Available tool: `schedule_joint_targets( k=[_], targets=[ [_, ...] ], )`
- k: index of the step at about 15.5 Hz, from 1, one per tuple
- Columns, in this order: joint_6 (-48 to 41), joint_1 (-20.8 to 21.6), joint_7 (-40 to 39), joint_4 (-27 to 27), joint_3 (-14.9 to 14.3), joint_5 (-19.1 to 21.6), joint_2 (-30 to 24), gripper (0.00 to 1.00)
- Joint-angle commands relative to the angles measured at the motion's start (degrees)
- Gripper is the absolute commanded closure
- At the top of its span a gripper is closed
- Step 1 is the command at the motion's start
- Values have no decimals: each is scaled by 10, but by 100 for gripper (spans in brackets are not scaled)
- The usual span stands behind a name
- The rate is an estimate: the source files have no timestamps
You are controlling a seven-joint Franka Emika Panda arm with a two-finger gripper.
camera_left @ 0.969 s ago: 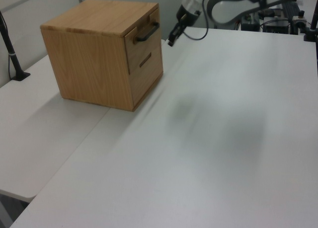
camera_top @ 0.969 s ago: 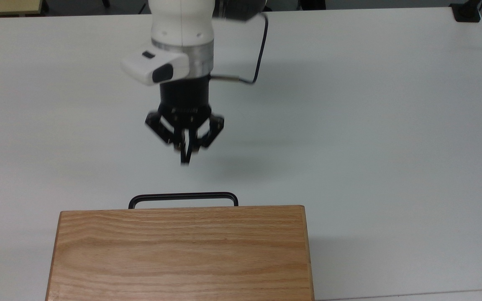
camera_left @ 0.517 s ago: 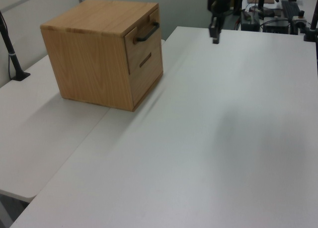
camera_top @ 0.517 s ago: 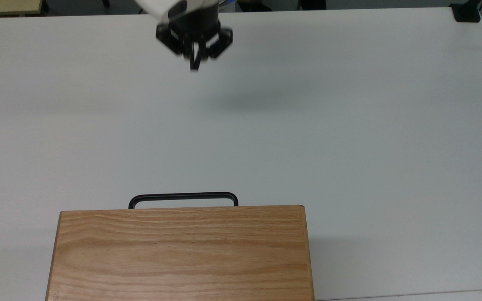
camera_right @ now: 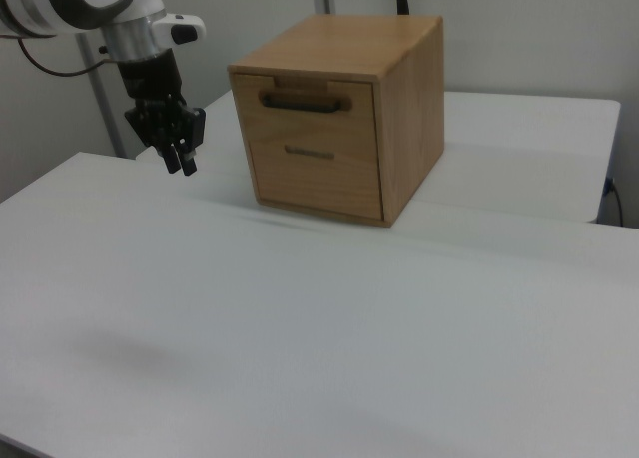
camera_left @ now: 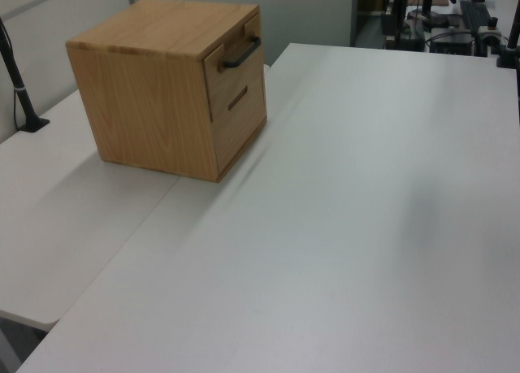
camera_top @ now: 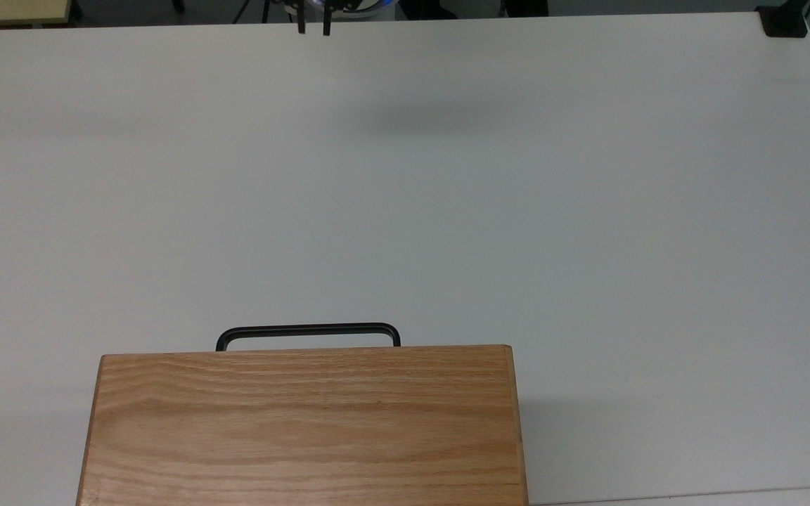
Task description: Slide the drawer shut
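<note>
- Gripper (camera_right: pixel 179 161) hangs above the white table (camera_right: pixel 300 328), fingers pointing down with a narrow gap, holding nothing, well apart from the cabinet (camera_right: pixel 399 109).
- Drawer (camera_right: pixel 313 98) sits pushed into the cabinet's top slot, handle (camera_top: pixel 308 332) protruding.

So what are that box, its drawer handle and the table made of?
The cabinet looks like oak or an oak veneer: light brown, with clear grain lines and a dull sheen. The drawer front matches it. Its handle is a thin black bar, probably painted metal, though I can't be sure. The table is smooth, matte and off-white, likely laminate.
</note>
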Motion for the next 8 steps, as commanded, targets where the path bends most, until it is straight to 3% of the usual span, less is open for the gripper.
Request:
schedule_joint_targets(
  k=[1,8],
  targets=[
    [-9,-1,-16,-21,-4,11,-13,0],
    [0,-2,-11,-21,-4,4,-9,0]
  ],
)
